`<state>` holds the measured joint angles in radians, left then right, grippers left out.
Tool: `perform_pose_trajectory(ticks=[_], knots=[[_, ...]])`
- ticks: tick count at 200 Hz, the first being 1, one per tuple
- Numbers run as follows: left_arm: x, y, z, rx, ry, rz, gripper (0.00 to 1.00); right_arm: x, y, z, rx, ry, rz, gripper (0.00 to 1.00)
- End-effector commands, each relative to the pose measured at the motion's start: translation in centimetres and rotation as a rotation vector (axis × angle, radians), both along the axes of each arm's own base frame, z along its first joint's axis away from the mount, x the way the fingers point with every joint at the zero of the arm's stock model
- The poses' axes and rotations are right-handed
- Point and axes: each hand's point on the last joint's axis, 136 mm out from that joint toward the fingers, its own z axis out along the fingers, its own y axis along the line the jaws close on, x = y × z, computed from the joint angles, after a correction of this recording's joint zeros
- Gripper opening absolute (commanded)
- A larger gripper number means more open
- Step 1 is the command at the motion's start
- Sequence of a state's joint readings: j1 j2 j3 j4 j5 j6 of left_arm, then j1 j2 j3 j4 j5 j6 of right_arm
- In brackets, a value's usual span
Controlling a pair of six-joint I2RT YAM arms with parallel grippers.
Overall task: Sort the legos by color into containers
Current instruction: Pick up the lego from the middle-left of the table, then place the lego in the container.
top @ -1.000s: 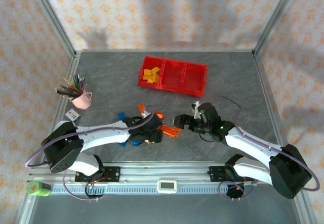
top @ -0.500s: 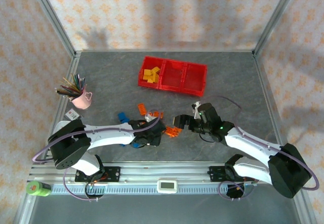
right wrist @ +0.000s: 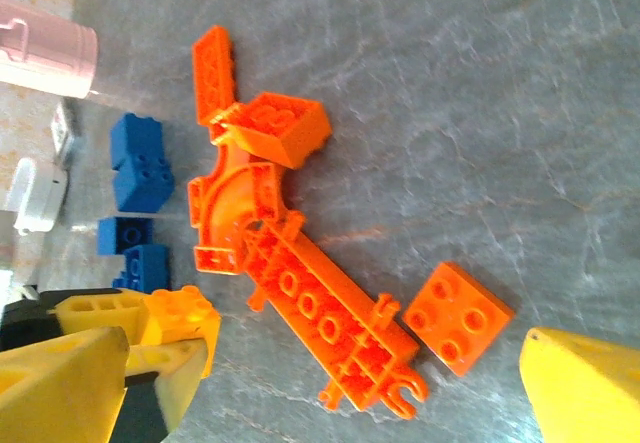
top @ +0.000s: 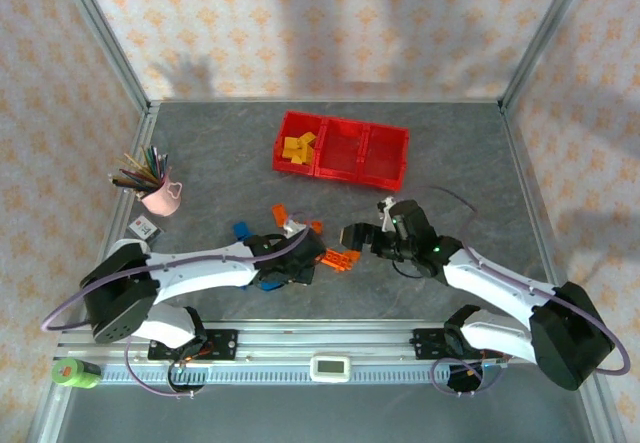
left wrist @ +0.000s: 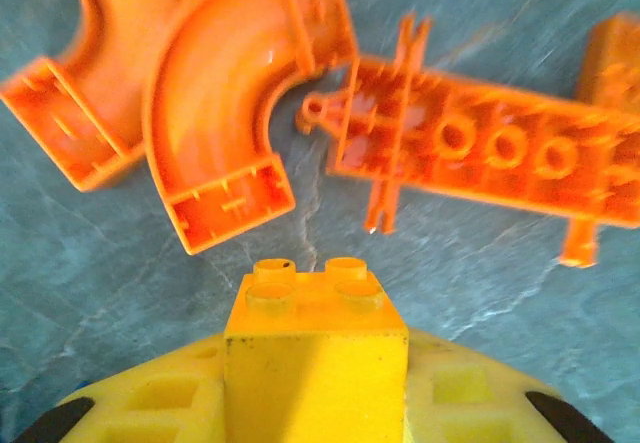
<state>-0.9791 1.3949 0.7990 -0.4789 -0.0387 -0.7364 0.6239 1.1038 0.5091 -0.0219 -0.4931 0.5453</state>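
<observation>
The left pincer is clamped on a yellow brick, low over the bench near the front edge. The right pincer is wide apart and holds nothing. It sits just beside the left one, with orange pieces between them.

The brick could slip out. The fingers grip it low down and much of it sticks out, so a quick swing may shake it loose. The two arms could bump too, because they are so near each other. If the left pincer goes up to the bins, the right one is close to its way.

Two curved pieces and a long plate lie right in front of the yellow brick. A low move forward would push them around. A square plate lies just beside the long one. Blue bricks lie near the left arm.

The bins are well apart from the pile, at the back. The left bin has some yellowish bricks in it, so I think this brick belongs there. Dropping it in another bin would mix the colours. The pencil cup stands far left, out of the way.
</observation>
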Motion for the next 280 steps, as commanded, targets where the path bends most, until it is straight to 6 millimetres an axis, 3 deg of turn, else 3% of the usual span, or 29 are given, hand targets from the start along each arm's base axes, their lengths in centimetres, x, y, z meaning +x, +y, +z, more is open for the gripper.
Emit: perform_pose_trajectory(ticks=[1,28,63,74,100,127,132,157,167,196,222,249,280], knots=[[3.1,0.7,5.3,-0.021,-0.141,0.057,0.28,1.4,0.8,2.8,0.023,-0.074,-0.002,1.0],[8.0,2.7,9.9,-0.031,-0.262,0.155,0.26,2.7,1.2,4.5,0.03,-0.114,-0.026,1.0],[16.3,5.2,14.5,-0.019,-0.419,0.273,0.26,5.1,0.7,5.7,0.013,-0.137,-0.107,1.0],[18.9,5.7,14.6,-0.009,-0.423,0.297,0.26,5.8,0.6,6.4,0.019,-0.149,-0.12,1.0],[24.8,6.7,14.0,0.019,-0.427,0.354,0.26,7.4,0.3,5.5,-0.005,-0.136,-0.147,1.0],[30.4,6.8,12.2,-0.006,-0.417,0.382,0.26,8.4,0.1,5.3,-0.015,-0.134,-0.164,1.0],[31.4,6.6,10.6,0.004,-0.394,0.378,0.26,8.5,0.1,5.2,-0.018,-0.133,-0.164,1.0],[35.0,6.4,9.0,0.034,-0.383,0.393,0.27,9.1,-0.1,5.0,-0.018,-0.128,-0.173,1.0],[35.9,6.1,8.9,0.038,-0.39,0.391,0.3,9.3,-0.2,4.8,-0.022,-0.128,-0.175,1.0],[37.1,5.7,8.5,0.04,-0.384,0.383,0.53,9.7,0.1,4.7,-0.038,-0.128,-0.157,1.0],[37.1,5.4,10.0,0.007,-0.393,0.377,0.63,9.8,0.2,4.6,-0.062,-0.133,-0.137,1.0],[35.7,4.7,12.8,-0.071,-0.398,0.344,0.65,9.9,0.3,4.8,-0.108,-0.145,-0.116,1.0],[31.9,4.5,15.2,-0.178,-0.408,0.302,0.71,9.5,0.8,4.3,-0.182,-0.157,-0.079,1.0]])
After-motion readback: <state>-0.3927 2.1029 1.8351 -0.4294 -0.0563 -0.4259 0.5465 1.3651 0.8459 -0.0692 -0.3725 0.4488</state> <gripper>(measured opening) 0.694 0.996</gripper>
